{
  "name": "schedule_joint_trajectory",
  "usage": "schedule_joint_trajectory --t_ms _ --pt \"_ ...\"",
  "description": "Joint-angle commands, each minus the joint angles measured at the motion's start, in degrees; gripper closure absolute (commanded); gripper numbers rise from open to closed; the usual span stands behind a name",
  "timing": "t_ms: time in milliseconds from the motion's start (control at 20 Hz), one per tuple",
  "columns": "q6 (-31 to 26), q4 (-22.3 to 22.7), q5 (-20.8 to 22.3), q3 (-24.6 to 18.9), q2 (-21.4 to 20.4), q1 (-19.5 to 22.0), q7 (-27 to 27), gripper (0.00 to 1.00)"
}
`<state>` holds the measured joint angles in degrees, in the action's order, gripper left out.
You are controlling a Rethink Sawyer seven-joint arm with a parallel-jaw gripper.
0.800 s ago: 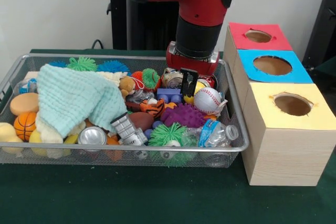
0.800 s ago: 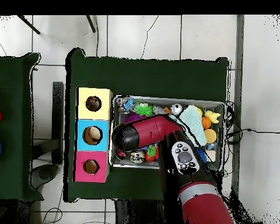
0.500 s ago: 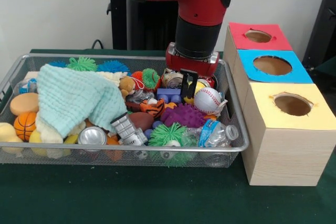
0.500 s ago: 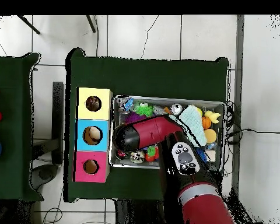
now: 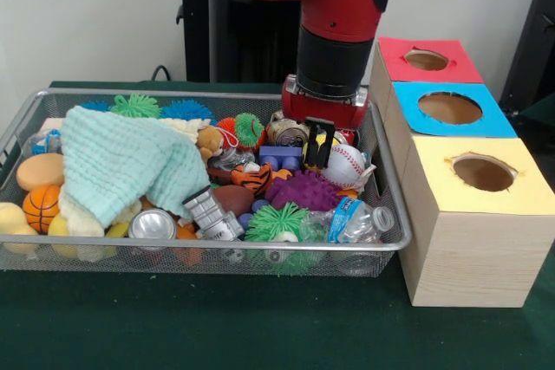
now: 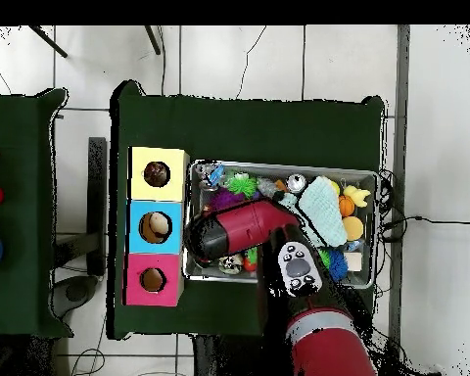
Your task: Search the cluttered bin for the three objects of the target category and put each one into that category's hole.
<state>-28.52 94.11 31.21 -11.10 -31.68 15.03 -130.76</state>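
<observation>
White baseball (image 5: 343, 165) sits just beside, perhaps touching, the gripper (image 5: 318, 146).

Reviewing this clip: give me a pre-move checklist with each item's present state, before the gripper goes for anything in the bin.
1. Gripper is low over the bin's box-side end, beside the baseball: ok.
2. Fingers open or shut: cannot tell.
3. Anything held: cannot tell.
4. Holes in the red box, blue box and yellow box unobstructed in the front view: ok.
5. Items under the green cloth visible: not ok, it covers part of the pile.
6. Wire bin sits flat beside the boxes: ok.
</observation>
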Motion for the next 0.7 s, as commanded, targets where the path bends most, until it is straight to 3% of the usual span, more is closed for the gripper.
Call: schedule_joint_trajectory --t_ms 50,400,700 --pt "5.76 2.33 1.37 2.58 3.19 -4.14 -6.67 1.00" --pt "8.62 1.83 -0.34 5.55 5.35 -8.05 -8.74 1.00" --pt "9.84 2.10 -1.92 6.54 6.08 -8.75 -7.88 1.00"
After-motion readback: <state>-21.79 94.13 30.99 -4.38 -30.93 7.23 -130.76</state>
